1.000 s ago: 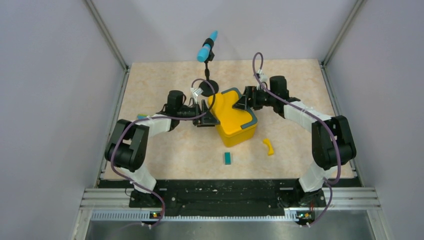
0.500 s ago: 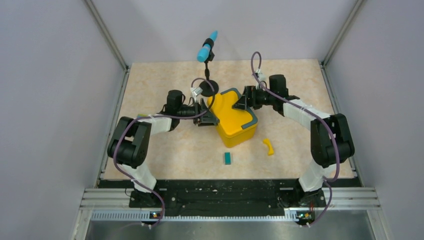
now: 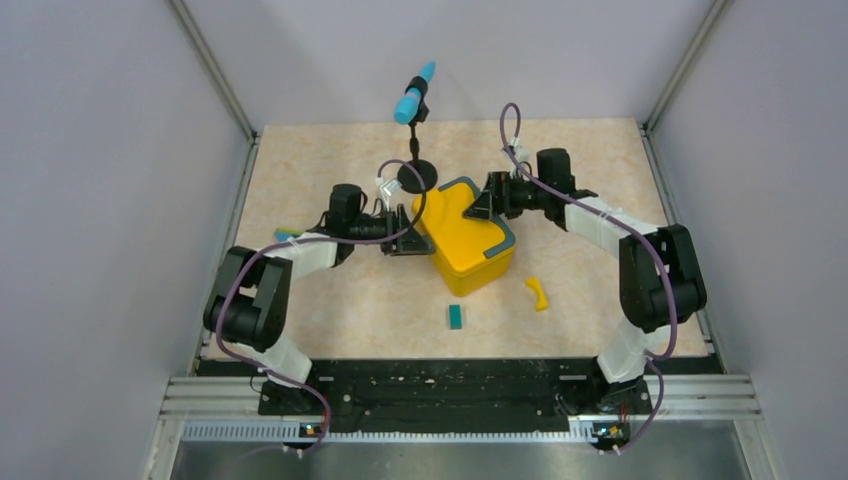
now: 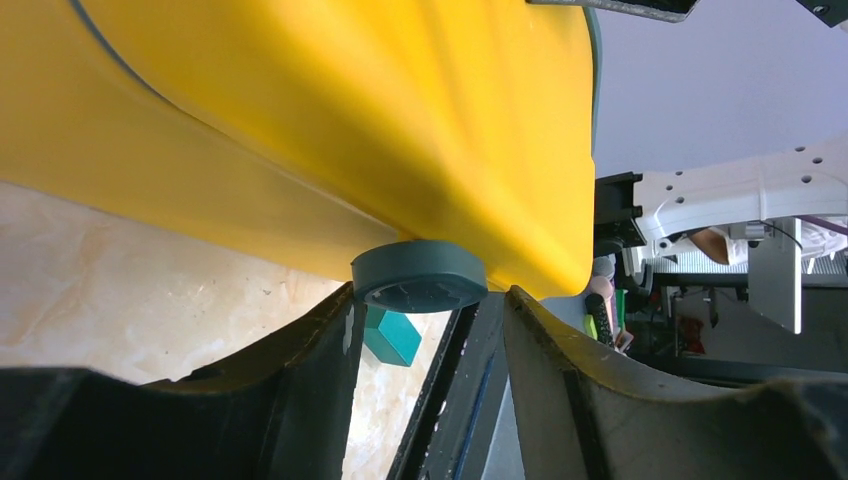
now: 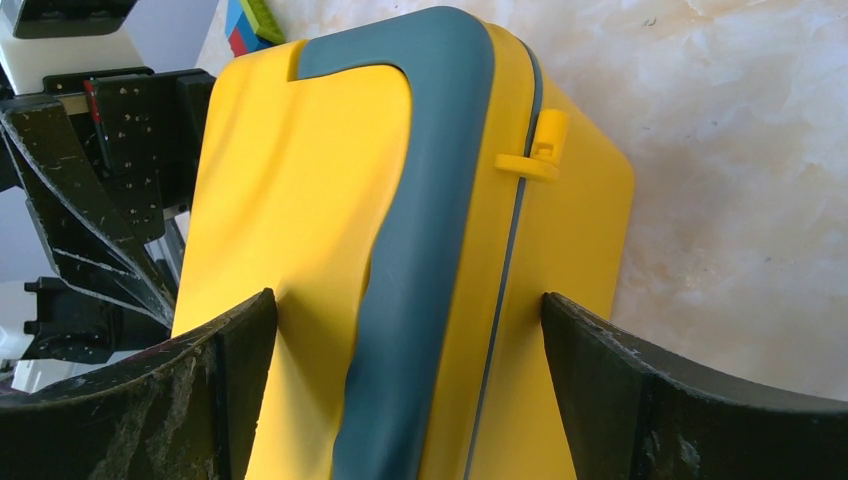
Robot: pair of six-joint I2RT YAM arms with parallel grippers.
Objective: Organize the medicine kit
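The medicine kit (image 3: pixel 465 240), a yellow box with a dark teal rim and its lid closed, sits mid-table. My right gripper (image 3: pixel 487 203) straddles its far right end. In the right wrist view both fingertips (image 5: pixel 262 305) press on the kit (image 5: pixel 300 200), one on the lid, one on the body past the seam. My left gripper (image 3: pixel 403 238) is at the kit's left side. In the left wrist view its jaws stand apart around a round teal tab on the kit's side. One finger (image 4: pixel 300 370) touches the tab, the other stands just off it.
A small teal block (image 3: pixel 455 316) and a yellow curved piece (image 3: pixel 538 293) lie near the front of the kit. A blue microphone (image 3: pixel 413 95) on a round black base (image 3: pixel 417 178) stands behind the kit. A green-blue item (image 3: pixel 285 233) lies by the left arm.
The left gripper's jaws have narrowed around the kit's tab, and the left arm has shifted slightly leftward. The right gripper and the kit have barely moved.
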